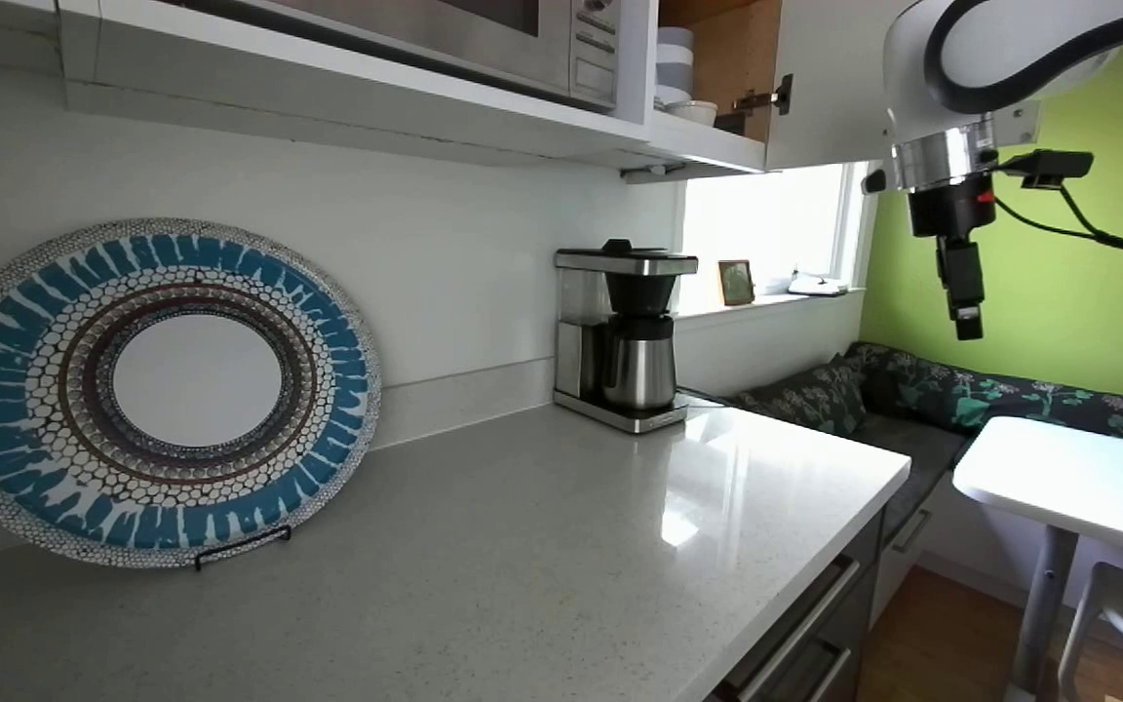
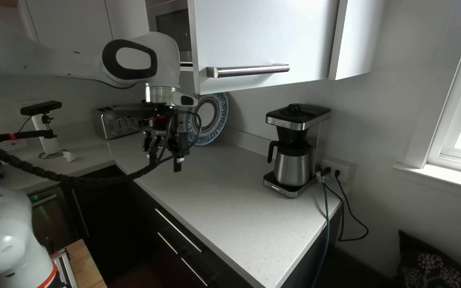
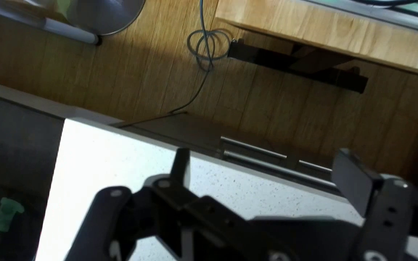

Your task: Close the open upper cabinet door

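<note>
The upper cabinet door [image 1: 825, 88] is a flat white panel standing open, swung out from its cabinet. An exterior view shows its inner face and hinge, with the brown wood cabinet inside [image 1: 742, 49]. Its outer face [image 2: 262, 36] shows in an exterior view with a silver bar handle [image 2: 250, 71] near the bottom. The arm covers part of the inner face. My gripper [image 1: 968, 327] hangs pointing down, lower than the door's bottom edge, apart from it. It also shows [image 2: 165, 154] left of the door's free edge. In the wrist view the jaws [image 3: 267, 177] are apart and empty; the door is out of view.
A microwave [image 1: 484, 39] sits beside the open cabinet. A coffee maker [image 1: 625, 336] stands on the counter [image 1: 484, 546] under the cabinets. A decorated round plate [image 1: 157, 390] leans on the wall. A toaster [image 2: 118, 122] stands behind the arm. Bowls [image 1: 690, 112] sit inside the cabinet.
</note>
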